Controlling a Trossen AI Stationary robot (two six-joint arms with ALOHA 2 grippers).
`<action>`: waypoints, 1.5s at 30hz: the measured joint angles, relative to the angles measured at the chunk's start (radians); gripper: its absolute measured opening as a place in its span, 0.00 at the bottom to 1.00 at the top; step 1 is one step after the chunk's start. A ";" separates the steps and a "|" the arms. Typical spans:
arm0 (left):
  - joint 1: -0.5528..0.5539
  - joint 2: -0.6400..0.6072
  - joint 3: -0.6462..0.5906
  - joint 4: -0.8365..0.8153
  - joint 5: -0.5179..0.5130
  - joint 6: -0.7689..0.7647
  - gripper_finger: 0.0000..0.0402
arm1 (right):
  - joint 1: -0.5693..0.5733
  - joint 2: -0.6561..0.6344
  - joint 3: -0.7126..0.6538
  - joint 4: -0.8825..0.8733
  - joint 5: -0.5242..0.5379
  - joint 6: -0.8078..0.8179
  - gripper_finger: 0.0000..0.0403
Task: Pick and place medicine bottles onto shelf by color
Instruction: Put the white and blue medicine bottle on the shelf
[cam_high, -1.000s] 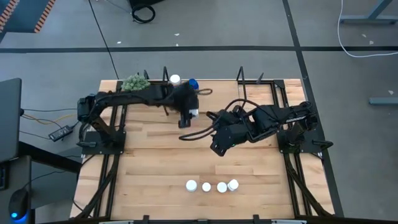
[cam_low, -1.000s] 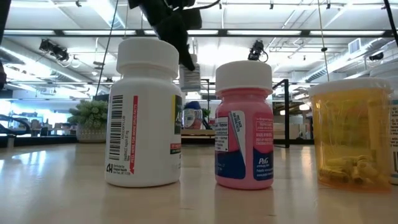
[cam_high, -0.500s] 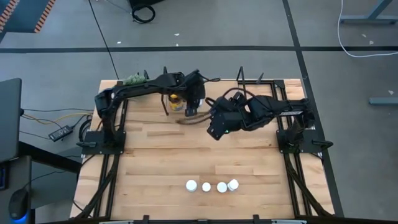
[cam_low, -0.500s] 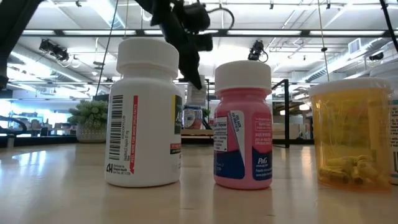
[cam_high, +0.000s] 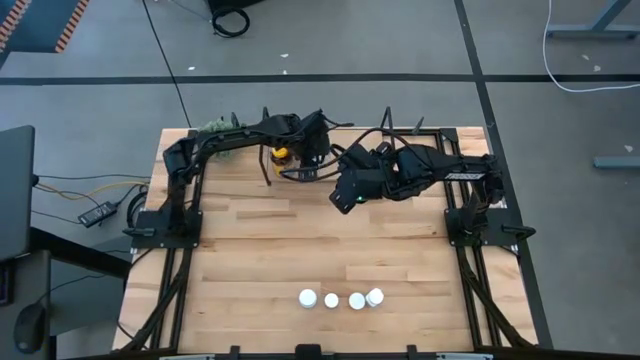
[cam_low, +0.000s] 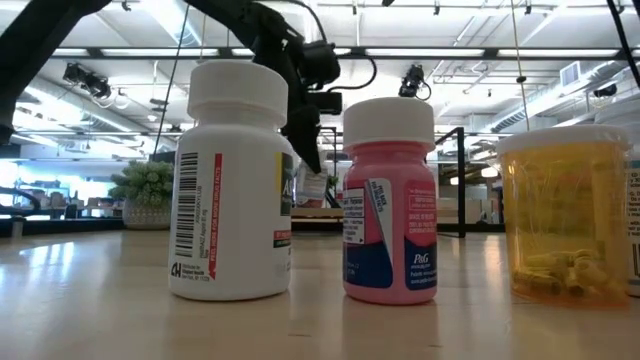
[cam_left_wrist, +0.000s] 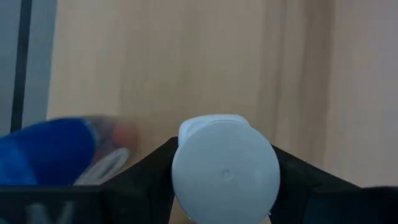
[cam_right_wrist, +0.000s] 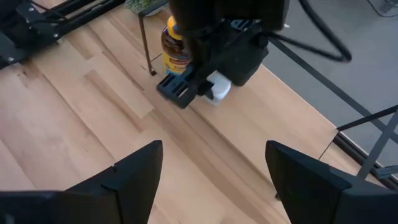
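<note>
My left gripper (cam_high: 308, 158) is at the far side of the table, over the light-wood shelf (cam_right_wrist: 280, 112), shut on a small white bottle (cam_left_wrist: 225, 177). A blue bottle (cam_left_wrist: 43, 155) is close beside it, and the amber bottle with a yellow cap (cam_high: 281, 155) stands just to its left. My right gripper (cam_high: 345, 197) hovers open, right of and nearer than the left one. Several small white-capped bottles (cam_high: 340, 299) stand in a row at the near edge. In the low view these are a white bottle (cam_low: 232, 180), a pink one (cam_low: 390, 200) and an amber one (cam_low: 565, 215). My left gripper pinches the small white bottle between its two fingers (cam_left_wrist: 155, 165), one on each side just below the white cap (cam_left_wrist: 225, 168). The fingers come from above, pointing down, and the bottle is upright. I cannot tell whether its base rests on the shelf board.
A green fuzzy plant ball (cam_high: 213, 128) sits at the far left corner. Black wire uprights (cam_right_wrist: 144, 43) rise at the shelf's end near the amber bottle. Bare wooden tabletop (cam_high: 300, 240) lies between the arms and the near row of bottles.
My left gripper has carried the white bottle toward the far edge, over the shelf, and lowered it beside the blue bottle, staying shut on it. My right arm has followed, moving toward the far edge. The amber bottle, hidden before, now shows.
</note>
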 joint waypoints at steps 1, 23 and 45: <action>0.007 0.004 0.000 0.001 0.000 0.000 0.49 | 0.000 0.000 0.000 0.000 0.000 0.007 0.72; 0.027 0.008 -0.016 0.023 0.047 -0.002 0.49 | -0.006 0.000 0.000 0.000 0.000 0.020 0.72; 0.027 0.008 -0.016 0.024 0.044 0.025 0.64 | -0.011 -0.001 0.000 0.000 -0.001 0.010 0.72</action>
